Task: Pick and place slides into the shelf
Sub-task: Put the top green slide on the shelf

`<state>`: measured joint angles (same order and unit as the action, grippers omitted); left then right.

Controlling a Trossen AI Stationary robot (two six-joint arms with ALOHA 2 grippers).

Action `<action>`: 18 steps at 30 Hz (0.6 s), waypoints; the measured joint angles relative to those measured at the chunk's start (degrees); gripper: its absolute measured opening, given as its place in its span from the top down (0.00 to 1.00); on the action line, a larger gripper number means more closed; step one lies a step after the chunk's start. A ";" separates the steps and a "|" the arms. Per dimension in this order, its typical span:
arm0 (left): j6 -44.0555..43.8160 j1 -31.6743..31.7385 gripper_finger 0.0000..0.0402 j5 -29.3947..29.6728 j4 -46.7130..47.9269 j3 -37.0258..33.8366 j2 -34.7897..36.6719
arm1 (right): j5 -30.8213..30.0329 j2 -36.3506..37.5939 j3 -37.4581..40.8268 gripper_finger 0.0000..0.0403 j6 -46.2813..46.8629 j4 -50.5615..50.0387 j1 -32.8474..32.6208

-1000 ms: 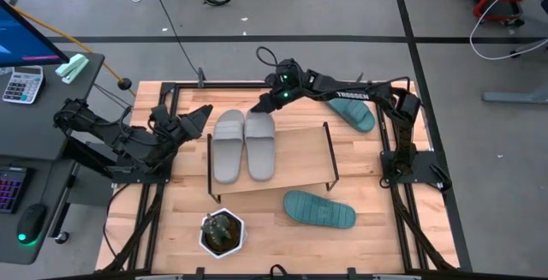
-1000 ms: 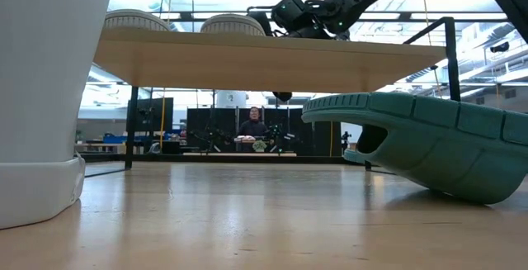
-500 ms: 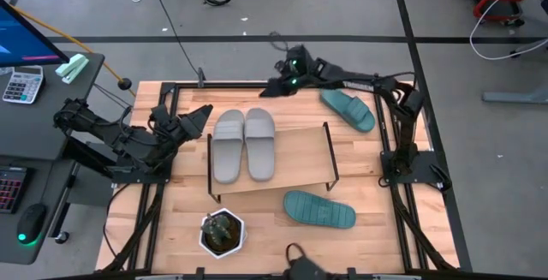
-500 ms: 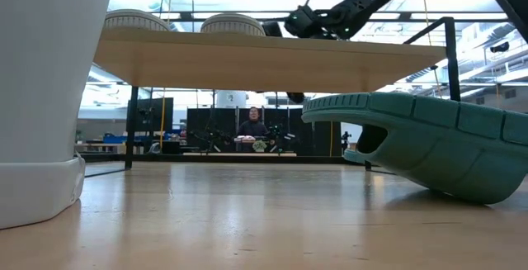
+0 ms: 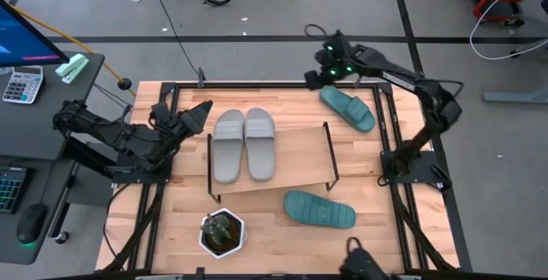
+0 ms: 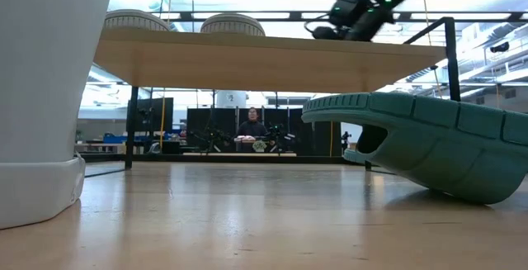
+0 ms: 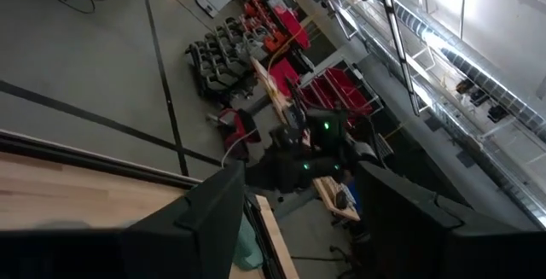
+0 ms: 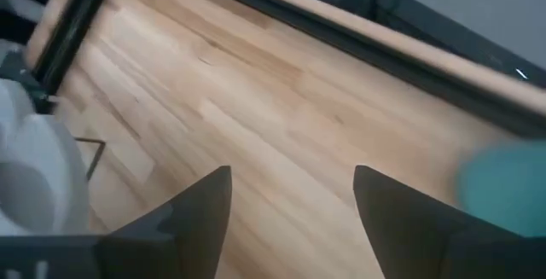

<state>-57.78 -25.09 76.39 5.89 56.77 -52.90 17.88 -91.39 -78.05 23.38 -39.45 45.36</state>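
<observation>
Two light grey slides lie side by side, soles down, on the left half of the shelf. One teal slide lies on the table at the far right. The other lies in front of the shelf and looms large in the low view. My right gripper hangs open in the air over the table's far edge, just left of the far teal slide, with nothing between its fingers. My left gripper waits open at the table's left, level, beside the shelf.
A potted plant in a white pot stands near the front edge, left of the near teal slide. The shelf's black frame legs rise at its ends. A desk with a calculator stands left of the table. A person is far off in the room.
My right gripper has swung from the far end of the grey slides toward the table's right along the far edge, rising a little and tipping more level. It now hangs beside the far teal slide. The grey slides stay on the shelf.
</observation>
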 joint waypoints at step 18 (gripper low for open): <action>2.11 6.09 0.43 -4.23 0.37 0.00 0.00 | -13.64 44.16 43.86 0.38 29.24 6.54 3.28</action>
<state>-55.67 -19.01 72.16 6.26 56.77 -52.90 4.24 -47.24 -34.19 52.62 -32.91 48.64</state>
